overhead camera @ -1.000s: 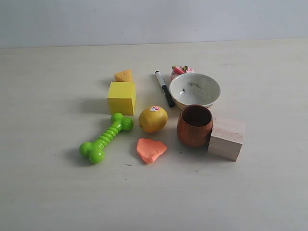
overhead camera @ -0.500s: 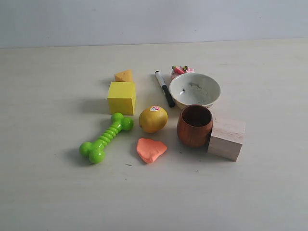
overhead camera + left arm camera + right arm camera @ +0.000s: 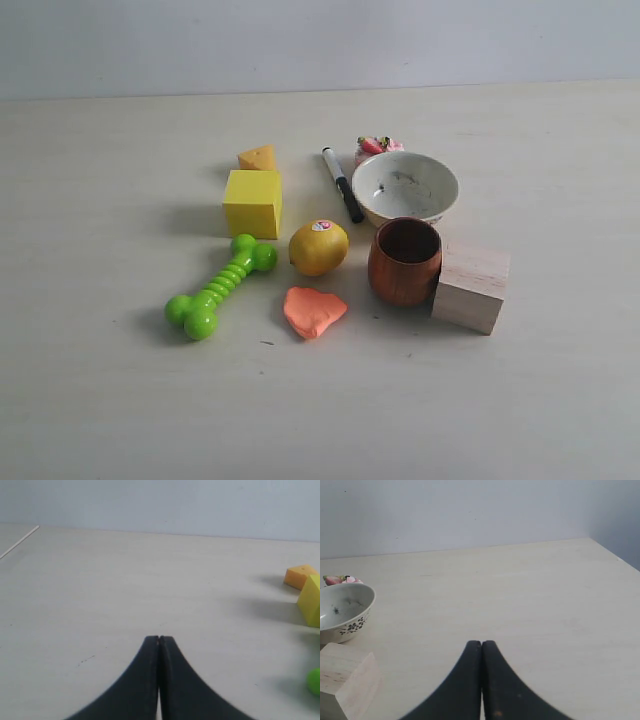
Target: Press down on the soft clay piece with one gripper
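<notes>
Clay first: in the exterior view the soft clay piece (image 3: 314, 311) lies flat on the table (image 3: 100, 400), just beside the yellow fruit (image 3: 319, 247), between the green bone toy (image 3: 220, 286) and the wooden cup (image 3: 405, 261); neither arm shows. In the left wrist view the left gripper (image 3: 159, 640) is clenched on nothing above the tabletop, clay out of frame. In the right wrist view the right gripper (image 3: 481, 644) is likewise clamped empty, near the wooden block (image 3: 345, 680) and bowl (image 3: 342, 610). Closed tips suit pressing: centre one gripper over the lump, then descend straight, clear of fruit and cup.
</notes>
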